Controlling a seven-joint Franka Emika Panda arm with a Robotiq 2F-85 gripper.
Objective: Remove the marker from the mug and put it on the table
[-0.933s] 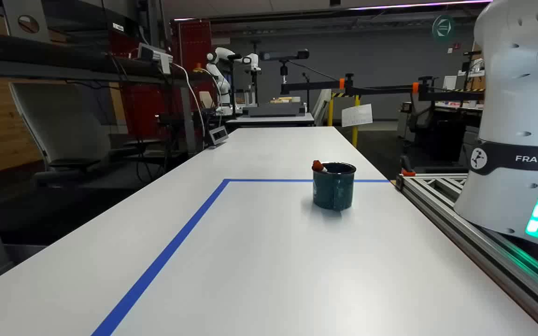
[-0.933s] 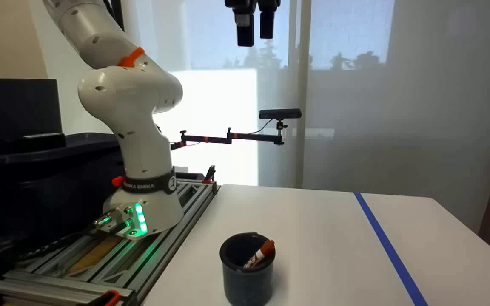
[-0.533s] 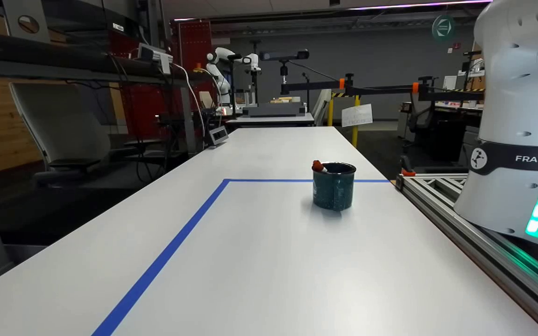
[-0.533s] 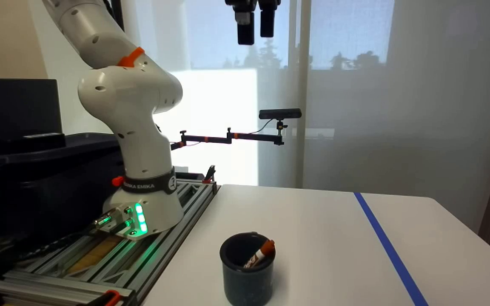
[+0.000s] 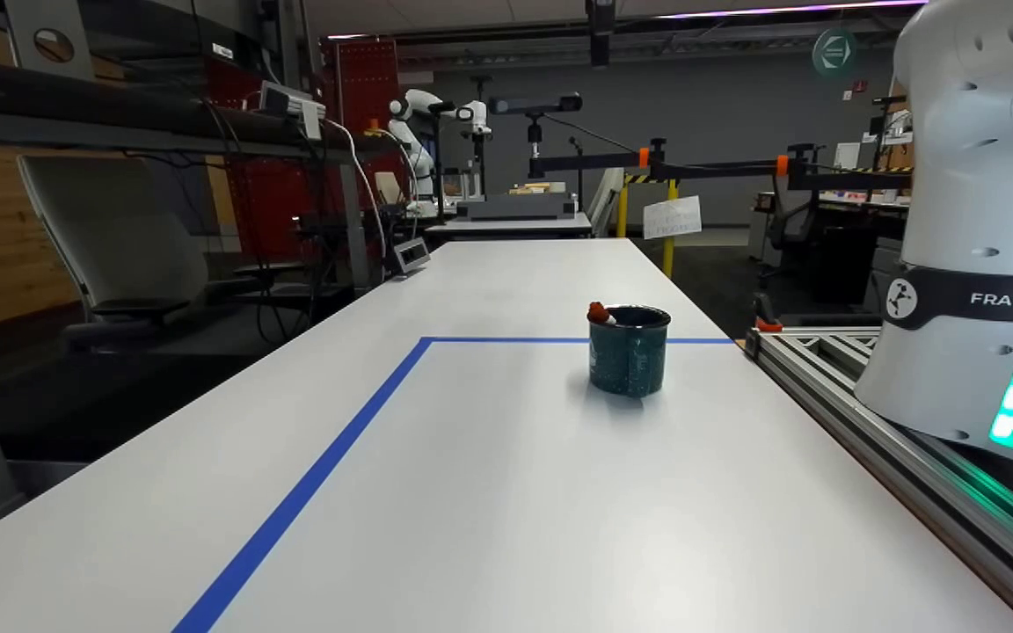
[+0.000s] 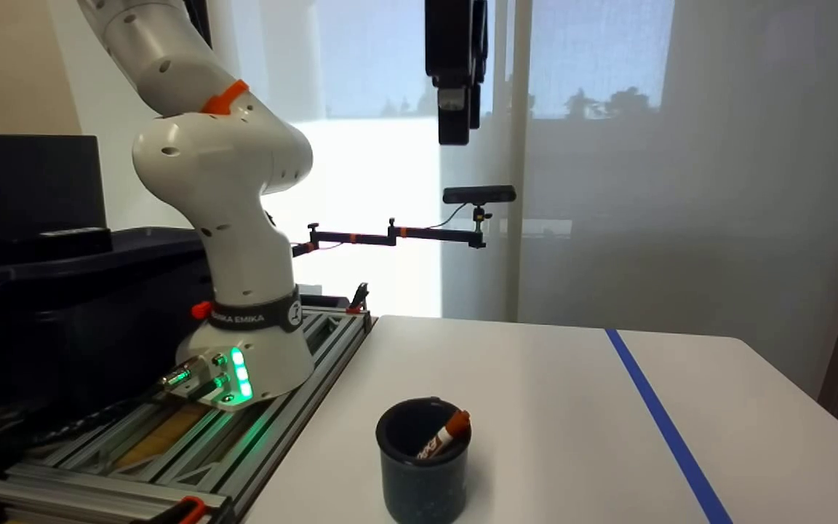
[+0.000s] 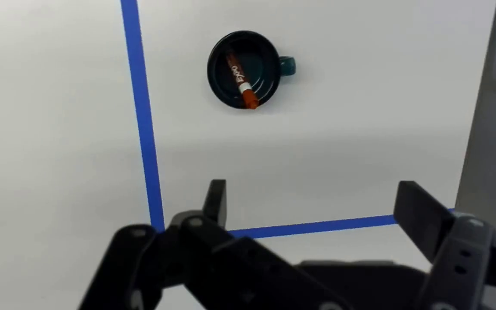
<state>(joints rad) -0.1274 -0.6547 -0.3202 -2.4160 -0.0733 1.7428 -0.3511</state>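
Gripper point(image 7: 312, 185) had just come down & turned, jaws spread w/ nothing btwn; marker point(image 7: 241, 78) was still in mug point(image 6: 425, 487), so prob. mid-approach, pre-grasp.

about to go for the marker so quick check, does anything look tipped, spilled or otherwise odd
Nothing stands out. The teal mug stands upright on the white table, with no spill visible around it. The Expo marker leans inside it, capped end up, which looks ordinary. The open gripper holds nothing.
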